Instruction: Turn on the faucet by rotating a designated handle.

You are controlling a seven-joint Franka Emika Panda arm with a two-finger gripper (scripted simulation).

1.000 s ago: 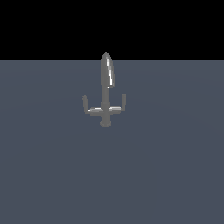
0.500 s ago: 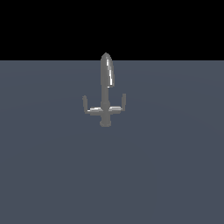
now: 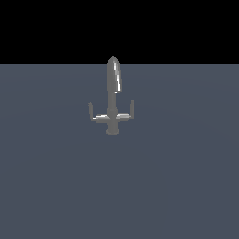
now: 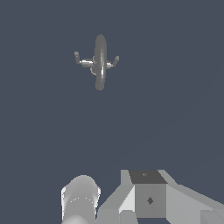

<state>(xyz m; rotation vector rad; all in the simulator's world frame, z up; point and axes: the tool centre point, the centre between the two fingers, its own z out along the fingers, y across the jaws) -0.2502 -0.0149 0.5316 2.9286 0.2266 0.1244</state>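
Note:
The faucet (image 3: 112,95) is a small grey metal fixture standing on the flat grey floor in the middle of the exterior view. It has a tall bullet-shaped spout (image 3: 114,77), a thin crossbar (image 3: 111,117) and two short upturned pegs. One handle peg (image 3: 90,110) ends the arm on the exterior view's left, the other peg (image 3: 132,107) ends the arm on its right. I cannot tell which is the designated one. The wrist view looks down on the faucet (image 4: 100,65) from well away. No gripper fingers show in the exterior view.
Light grey robot parts, a rounded cylinder (image 4: 80,199) and a blocky body (image 4: 148,199), fill one edge of the wrist view, far from the faucet. The grey floor (image 3: 177,186) stretches around the faucet to a black background.

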